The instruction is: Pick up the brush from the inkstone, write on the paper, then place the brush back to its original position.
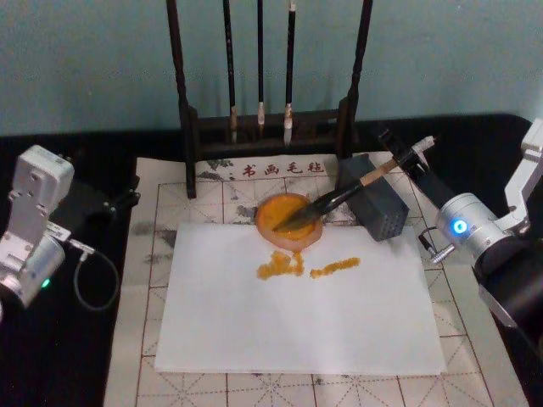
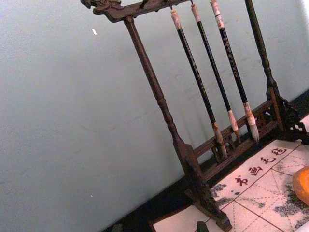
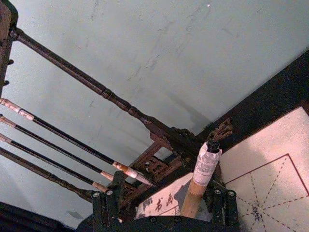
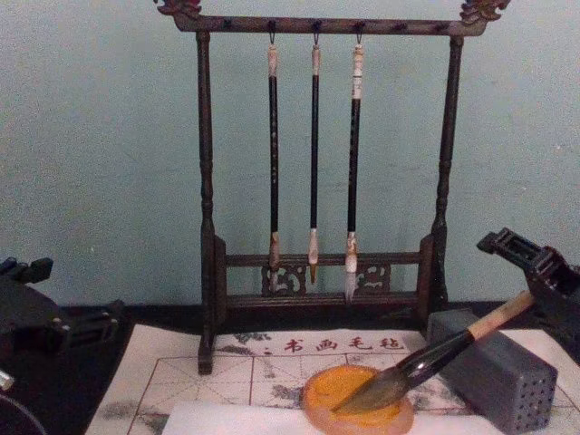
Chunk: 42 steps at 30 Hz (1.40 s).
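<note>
The brush [image 1: 339, 197] lies slanted, its bristles in the orange inkstone [image 1: 276, 222] and its tan handle propped on a grey block [image 1: 382, 208]. My right gripper [image 1: 413, 155] is at the handle's white end, open, with the handle [image 3: 200, 179] standing loose between its fingers, close to one of them. The chest view shows the brush [image 4: 426, 358] tip resting in the inkstone [image 4: 335, 385]. In front of the dish the white paper [image 1: 297, 314] carries orange strokes [image 1: 293, 267] near its far edge. My left gripper [image 1: 119, 201] is parked at the left, off the mat.
A dark wooden rack [image 4: 317, 281] with three thin hanging brushes stands behind the inkstone. The paper lies on a beige felt mat [image 1: 170, 195] with red grid lines. Black tabletop lies on both sides.
</note>
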Motion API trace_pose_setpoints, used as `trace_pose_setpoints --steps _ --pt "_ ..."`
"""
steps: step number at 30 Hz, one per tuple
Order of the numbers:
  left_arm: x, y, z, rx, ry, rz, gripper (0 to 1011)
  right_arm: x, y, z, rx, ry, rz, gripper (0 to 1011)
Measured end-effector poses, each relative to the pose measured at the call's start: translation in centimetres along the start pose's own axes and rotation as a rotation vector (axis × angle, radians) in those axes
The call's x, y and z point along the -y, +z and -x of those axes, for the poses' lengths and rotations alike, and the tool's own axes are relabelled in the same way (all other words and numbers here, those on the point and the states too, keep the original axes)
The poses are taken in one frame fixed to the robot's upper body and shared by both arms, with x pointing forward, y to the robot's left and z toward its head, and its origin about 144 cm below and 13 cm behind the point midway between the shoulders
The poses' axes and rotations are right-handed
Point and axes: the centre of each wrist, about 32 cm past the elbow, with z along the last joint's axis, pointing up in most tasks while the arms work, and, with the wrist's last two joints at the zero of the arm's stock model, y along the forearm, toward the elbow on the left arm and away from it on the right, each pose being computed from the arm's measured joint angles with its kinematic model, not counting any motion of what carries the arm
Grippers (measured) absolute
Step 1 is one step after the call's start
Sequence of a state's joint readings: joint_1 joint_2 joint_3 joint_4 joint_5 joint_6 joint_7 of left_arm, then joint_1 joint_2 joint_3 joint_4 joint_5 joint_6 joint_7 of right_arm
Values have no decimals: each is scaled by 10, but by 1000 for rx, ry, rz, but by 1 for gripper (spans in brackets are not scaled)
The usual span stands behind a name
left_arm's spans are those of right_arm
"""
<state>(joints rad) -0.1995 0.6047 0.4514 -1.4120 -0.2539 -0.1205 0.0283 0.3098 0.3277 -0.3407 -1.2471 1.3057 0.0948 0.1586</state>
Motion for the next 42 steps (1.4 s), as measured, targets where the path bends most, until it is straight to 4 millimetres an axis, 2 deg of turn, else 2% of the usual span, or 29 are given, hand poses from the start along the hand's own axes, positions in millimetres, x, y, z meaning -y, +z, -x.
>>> trace_pose_setpoints --steps 10,17,30,36,42 --pt "0 0 0 0 0 0 1001 2 1 -3 -24 -28 -9 1003" --pt "0 0 0 0 0 0 1001 10 2 -6 -37 -49 -7 1003" --pt "0 0 0 0 0 0 1001 42 0 -1 -28 -75 7 1002" --pt "0 0 0 0 0 0 1001 55 -3 4 102 -60 6 1002" --pt "0 0 0 0 0 0 1001 63 -10 5 351 -29 12 1003"
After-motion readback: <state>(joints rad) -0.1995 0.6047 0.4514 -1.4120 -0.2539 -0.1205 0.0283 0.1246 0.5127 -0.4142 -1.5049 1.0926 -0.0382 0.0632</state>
